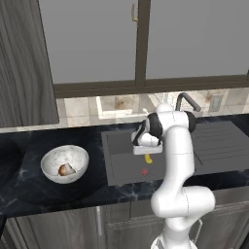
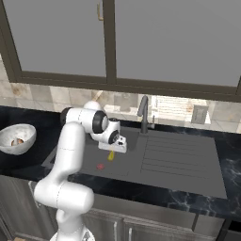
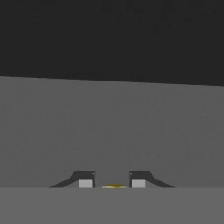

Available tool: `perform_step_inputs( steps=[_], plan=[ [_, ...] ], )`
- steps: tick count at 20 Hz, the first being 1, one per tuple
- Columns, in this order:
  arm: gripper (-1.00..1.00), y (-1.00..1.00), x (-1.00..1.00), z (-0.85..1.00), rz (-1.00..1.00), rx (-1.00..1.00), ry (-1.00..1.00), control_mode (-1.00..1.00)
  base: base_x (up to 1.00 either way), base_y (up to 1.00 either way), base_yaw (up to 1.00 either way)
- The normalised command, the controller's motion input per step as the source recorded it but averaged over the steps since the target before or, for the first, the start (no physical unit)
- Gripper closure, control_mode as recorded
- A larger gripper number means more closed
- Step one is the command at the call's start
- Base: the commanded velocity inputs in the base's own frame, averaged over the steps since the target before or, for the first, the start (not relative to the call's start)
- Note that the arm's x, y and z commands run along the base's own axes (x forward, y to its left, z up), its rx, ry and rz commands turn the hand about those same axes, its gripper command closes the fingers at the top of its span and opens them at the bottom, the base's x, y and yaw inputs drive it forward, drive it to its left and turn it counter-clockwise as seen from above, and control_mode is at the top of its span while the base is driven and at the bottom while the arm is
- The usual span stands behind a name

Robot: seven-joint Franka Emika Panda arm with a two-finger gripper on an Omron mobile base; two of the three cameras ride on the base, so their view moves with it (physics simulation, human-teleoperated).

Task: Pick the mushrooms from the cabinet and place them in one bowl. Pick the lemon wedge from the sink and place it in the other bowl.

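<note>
Down in the sink [image 1: 214,146], the dark basin takes up the middle of the counter, and that is where the arm is working, bent forward over its left half. Off to the left on the black counter sits the marbled bowl [image 1: 64,163] with a mushroom [image 1: 65,169] already inside, so that half of the job looks under way. The gripper [image 1: 147,154] points straight down, likely so the fingers can pinch from above. The fingers [image 3: 85,180] stand close together with a sliver of yellow between them: they look clamped on the lemon wedge [image 1: 149,158], which hangs just under the hand, above the basin floor. A small red speck [image 1: 145,171] lies on the floor nearby.
</note>
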Motion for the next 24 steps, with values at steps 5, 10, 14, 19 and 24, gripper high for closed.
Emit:
perform_step_inputs(
  steps=[5, 10, 14, 19, 24],
  plan=[
    [1.0, 0.01, -0.13, 0.45, -0.06, -0.11, 0.05, -1.0, 0.0, 0.0, 0.0],
    [1.0, 0.0, -0.23, 0.6, -0.09, -0.13, 0.01, -1.0, 0.0, 0.0, 0.0],
    [1.0, -0.09, -0.35, 0.34, -0.16, -0.01, 0.03, -1.0, 0.0, 0.0, 0.0],
    [1.0, -0.09, -0.32, 0.58, -0.17, 0.01, 0.07, -1.0, 0.0, 0.0, 0.0],
    [1.0, -0.13, -0.55, 0.52, -0.15, 0.05, 0.0, -1.0, 0.0, 0.0, 0.0]
  ],
)
